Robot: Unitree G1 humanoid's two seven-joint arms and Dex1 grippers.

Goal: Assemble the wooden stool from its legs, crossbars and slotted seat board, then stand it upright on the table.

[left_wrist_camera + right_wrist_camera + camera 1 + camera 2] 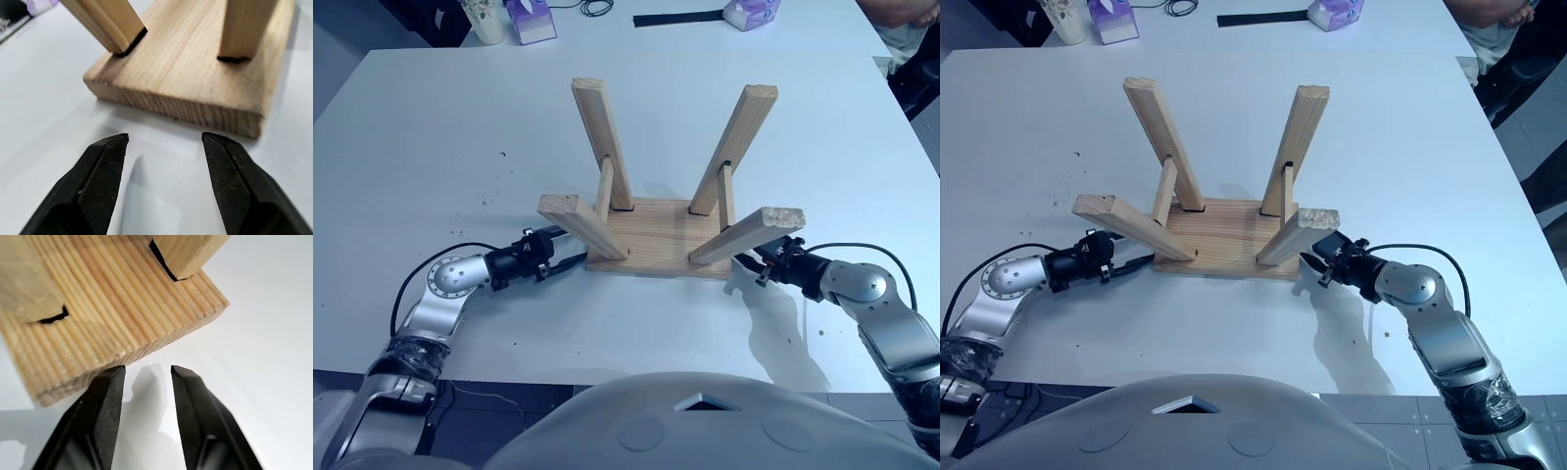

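Note:
The wooden stool (658, 235) lies upside down in the middle of the white table, its seat board (195, 78) flat on the surface and several legs (601, 137) slanting upward with crossbars between them. My left gripper (570, 262) rests on the table just off the board's left edge, open and empty, its black fingers (105, 161) a short gap from the board's side. On the other side my right gripper (1315, 266) sits low beside the board's right corner (205, 303), open, with nothing between its fingers (110, 396).
At the table's far edge stand a cup (487, 18), two purple tissue packs (530, 20) and a black strip (677, 19). Small dark specks (489, 196) dot the table left of the stool. A cable (862, 250) trails from each wrist.

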